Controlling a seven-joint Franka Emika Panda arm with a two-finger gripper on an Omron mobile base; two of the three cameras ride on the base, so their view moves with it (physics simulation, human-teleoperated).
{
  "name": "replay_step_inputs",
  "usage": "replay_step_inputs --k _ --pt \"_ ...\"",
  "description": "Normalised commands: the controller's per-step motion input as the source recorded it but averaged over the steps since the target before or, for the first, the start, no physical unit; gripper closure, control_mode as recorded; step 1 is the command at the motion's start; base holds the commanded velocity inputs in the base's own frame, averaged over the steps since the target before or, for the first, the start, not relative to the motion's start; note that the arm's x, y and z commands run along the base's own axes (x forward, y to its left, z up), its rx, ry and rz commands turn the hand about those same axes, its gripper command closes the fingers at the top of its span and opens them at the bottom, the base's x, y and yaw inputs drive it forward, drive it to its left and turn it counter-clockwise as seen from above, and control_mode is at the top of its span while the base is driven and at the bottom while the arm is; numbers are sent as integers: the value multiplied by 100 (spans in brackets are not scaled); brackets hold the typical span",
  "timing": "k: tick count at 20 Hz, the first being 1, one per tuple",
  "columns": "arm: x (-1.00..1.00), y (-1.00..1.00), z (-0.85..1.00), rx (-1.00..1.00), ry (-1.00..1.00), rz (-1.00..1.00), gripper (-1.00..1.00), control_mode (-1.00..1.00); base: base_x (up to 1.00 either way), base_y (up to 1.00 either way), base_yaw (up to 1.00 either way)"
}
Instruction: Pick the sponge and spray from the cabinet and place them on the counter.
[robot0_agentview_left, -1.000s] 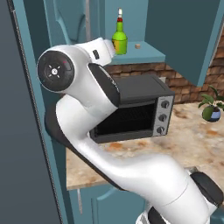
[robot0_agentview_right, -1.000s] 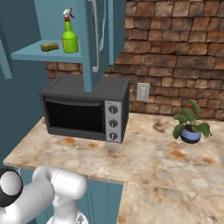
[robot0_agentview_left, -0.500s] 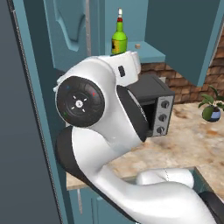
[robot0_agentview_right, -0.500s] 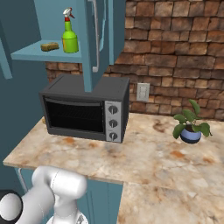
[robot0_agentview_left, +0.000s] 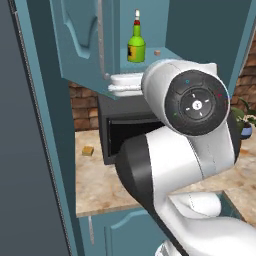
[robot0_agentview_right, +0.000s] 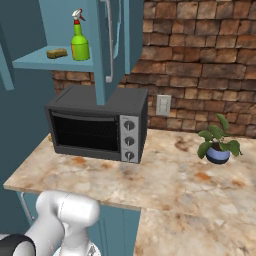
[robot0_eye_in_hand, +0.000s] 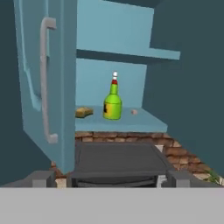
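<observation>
Cabinet (robot0_eye_in_hand: 61, 87) now faces my raised, fully spread gripper (robot0_eye_in_hand: 105, 177); spray (robot0_eye_in_hand: 113, 104) and sponge (robot0_eye_in_hand: 84, 112) ahead, approach can start.

**Open cabinet front, shelf reached over the microwave**

The cabinet (robot0_eye_in_hand: 118, 43) is seen with both doors swung outward, so the shelf front is left open between them. On the hand view's left, the opened door (robot0_eye_in_hand: 48, 83) with its long bar handle (robot0_eye_in_hand: 43, 78) juts toward the camera and narrows that side. The lower shelf is shared by the sponge (robot0_eye_in_hand: 84, 112), the spray (robot0_eye_in_hand: 113, 103) just beside it, and a tiny cube (robot0_eye_in_hand: 134, 112) set apart; bare shelf is left beyond the cube. Headroom is capped by the upper shelf (robot0_eye_in_hand: 131, 54). Below, the microwave (robot0_agentview_right: 97, 125) stands close under the shelf. Wide bare counter (robot0_agentview_right: 175, 180) is left between microwave and potted plant (robot0_agentview_right: 218, 145).
</observation>
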Motion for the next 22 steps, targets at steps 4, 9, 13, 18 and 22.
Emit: replay_step_inputs --k 4,9,13,18,22 --pt "-21 -60 0 33 0 6 -100 -100 0 0 0" --pt "-10 -55 0 37 0 8 -100 -100 0 0 0" --pt "-4 -50 1 33 0 9 -100 -100 0 0 0" --pt "9 -20 -4 22 1 10 -100 -100 0 0 0" --pt "43 0 -15 10 6 9 -100 -100 0 0 0"
